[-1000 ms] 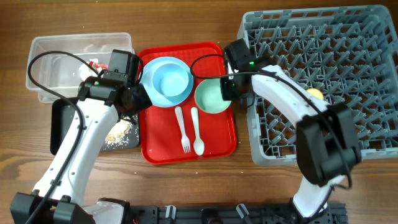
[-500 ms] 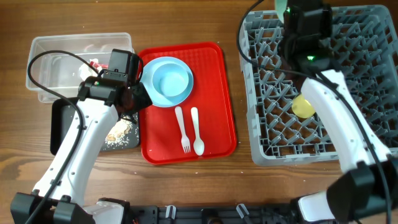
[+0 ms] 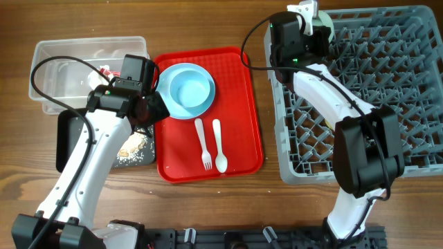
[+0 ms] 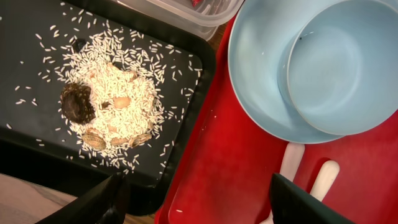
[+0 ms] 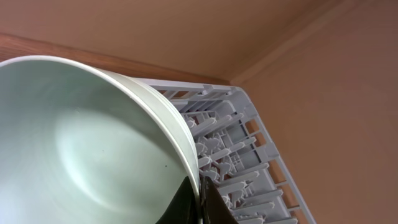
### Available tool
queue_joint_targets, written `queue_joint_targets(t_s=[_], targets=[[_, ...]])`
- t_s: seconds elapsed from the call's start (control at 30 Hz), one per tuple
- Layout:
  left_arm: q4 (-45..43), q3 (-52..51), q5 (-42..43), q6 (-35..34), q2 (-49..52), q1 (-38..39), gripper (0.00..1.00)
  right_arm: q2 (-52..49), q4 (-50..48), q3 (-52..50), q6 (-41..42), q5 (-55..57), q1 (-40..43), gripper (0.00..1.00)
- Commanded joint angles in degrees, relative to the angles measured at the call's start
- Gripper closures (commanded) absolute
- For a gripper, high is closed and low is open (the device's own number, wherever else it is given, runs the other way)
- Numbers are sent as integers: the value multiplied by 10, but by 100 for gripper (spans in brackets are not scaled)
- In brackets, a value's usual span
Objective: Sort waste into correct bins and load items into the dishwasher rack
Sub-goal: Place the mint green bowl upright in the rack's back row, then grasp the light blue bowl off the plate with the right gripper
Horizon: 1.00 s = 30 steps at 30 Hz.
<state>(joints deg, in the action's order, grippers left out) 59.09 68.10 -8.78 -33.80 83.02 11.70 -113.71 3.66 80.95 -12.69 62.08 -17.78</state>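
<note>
My right gripper (image 3: 313, 19) is shut on the rim of the mint-green bowl (image 5: 93, 149), holding it tilted over the far left corner of the grey dishwasher rack (image 3: 387, 90). My left gripper (image 4: 199, 211) is open and empty above the left edge of the red serving tray (image 3: 242, 138). The pale blue bowl (image 3: 190, 90) sits in the pale blue plate (image 3: 168, 104) on that tray. The white fork (image 3: 203, 144) and spoon (image 3: 219, 145) lie below them. Rice scraps (image 4: 118, 93) lie in the black tray (image 3: 66, 138). The red wrapper (image 3: 107, 70) is in the clear tub (image 3: 62, 69). The yellow cup is hidden.
The rack's pegs (image 5: 230, 143) stand just beside the bowl's rim in the right wrist view. The clear tub and black tray stand against the red tray's left side. Bare wooden table (image 3: 208, 21) lies behind the tray.
The right arm lifted the mint-green bowl off the red tray, swung over the rack, then came back to its far left corner. The left arm has not moved.
</note>
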Motion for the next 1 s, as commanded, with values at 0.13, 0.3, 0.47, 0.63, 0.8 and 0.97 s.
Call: queue_joint_targets(t_s=[0.13,0.3,0.47,0.63,0.8,0.97], targets=[[-1,2,-9,-12,-7,-3,27,-18,-1,2,8,27,-16,96],[-1,2,-9,-12,-7,-3,25,-18,7,1,7,26,-40,96],[-1,2,-9,-12,-7,-3,25,-18,65,1,9,26,-66,90],[-1,2,-9,-12,-7,-3,24,-14,189,1,87,-74,-93,81],[6,2,-10,-12,-9,-4,21,70,265,1,129,-207,-96,64],[49,2,-8,-12,-62,-83,13,170,256,1,135,-584,-96,49]])
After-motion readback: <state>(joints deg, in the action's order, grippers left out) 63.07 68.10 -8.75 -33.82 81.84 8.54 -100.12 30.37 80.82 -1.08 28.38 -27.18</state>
